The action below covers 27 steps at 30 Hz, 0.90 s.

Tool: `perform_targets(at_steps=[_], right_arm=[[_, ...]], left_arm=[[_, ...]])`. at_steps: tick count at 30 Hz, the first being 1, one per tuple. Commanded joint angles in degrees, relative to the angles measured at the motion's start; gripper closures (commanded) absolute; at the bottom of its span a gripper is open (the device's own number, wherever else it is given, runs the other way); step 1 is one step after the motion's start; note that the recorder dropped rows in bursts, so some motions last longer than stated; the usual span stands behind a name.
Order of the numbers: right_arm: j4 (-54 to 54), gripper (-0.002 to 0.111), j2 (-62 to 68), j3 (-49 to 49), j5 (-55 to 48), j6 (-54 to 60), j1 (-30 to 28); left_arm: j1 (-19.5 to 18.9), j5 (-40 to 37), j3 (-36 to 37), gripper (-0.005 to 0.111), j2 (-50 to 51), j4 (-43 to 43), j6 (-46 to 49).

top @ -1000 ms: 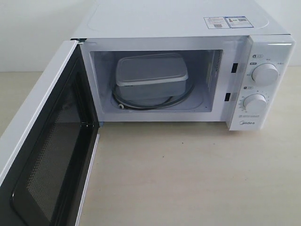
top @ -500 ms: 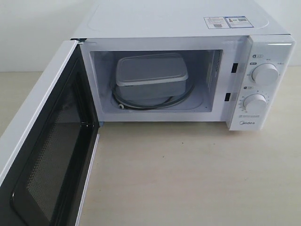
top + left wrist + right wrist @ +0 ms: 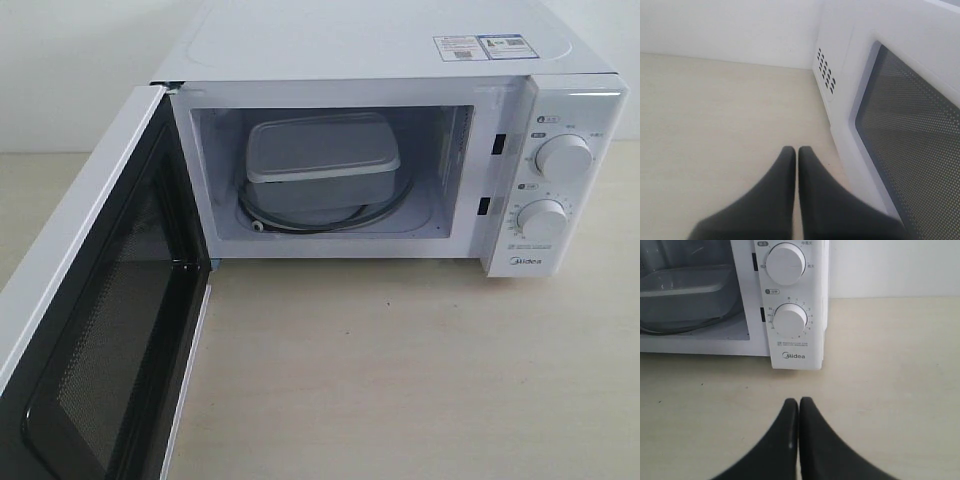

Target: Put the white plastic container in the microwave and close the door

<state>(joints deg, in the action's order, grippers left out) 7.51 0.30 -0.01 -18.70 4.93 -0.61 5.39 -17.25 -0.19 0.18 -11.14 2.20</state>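
Jaws pressed together and empty on the left gripper [image 3: 796,150] and on the right gripper [image 3: 799,401] alike; neither in sight in the exterior view. White plastic container [image 3: 322,152] already inside the microwave [image 3: 380,40], upper centre of the exterior frame, lid on, long axis across the cavity; likely only the closing left to do. Door [image 3: 105,330] swung wide, running from the cavity's left edge down to the lower left corner, mesh inner face toward the camera. Outer face and window of that door just beside the left gripper in the left wrist view, apart, not touching; left arm therefore judged nearer, with the push to go against that outer face toward the cavity. Right gripper low over the table [image 3: 890,365], facing the lower dial [image 3: 790,320] of 2, well apart from the door.
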Motion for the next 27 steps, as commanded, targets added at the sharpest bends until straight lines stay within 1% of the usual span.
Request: perform_targets(at_steps=[1,21,23,24,25,26,27], right_arm=[[-0.34,0.108,-0.3,0.01,0.22,0.03,0.1],[-0.34,0.108,-0.3,0.01,0.22,0.03,0.1],[-0.34,0.108,-0.3,0.01,0.22,0.03,0.1],[-0.34,0.108,-0.3,0.01,0.22,0.03,0.1],[-0.34,0.108,-0.3,0.01,0.22,0.03,0.1],[-0.34,0.108,-0.3,0.01,0.22,0.03,0.1],[-0.34,0.108,-0.3,0.01,0.22,0.03,0.1]], left_arm=[[0.31,0.28,0.19,0.102,-0.18,0.23,-0.44],[0.31,0.28,0.19,0.102,-0.18,0.23,0.88],[0.31,1.15,0.19,0.102,-0.18,0.23,0.81],[0.31,2.46,0.19,0.102,-0.18,1.51,2.26],[0.31,5.5,0.19,0.102,-0.18,3.94,3.99],[0.31,10.1,0.19,0.102,-0.18,5.5,5.22],[0.31,16.47,0.19,0.102,-0.18,6.32,5.54]])
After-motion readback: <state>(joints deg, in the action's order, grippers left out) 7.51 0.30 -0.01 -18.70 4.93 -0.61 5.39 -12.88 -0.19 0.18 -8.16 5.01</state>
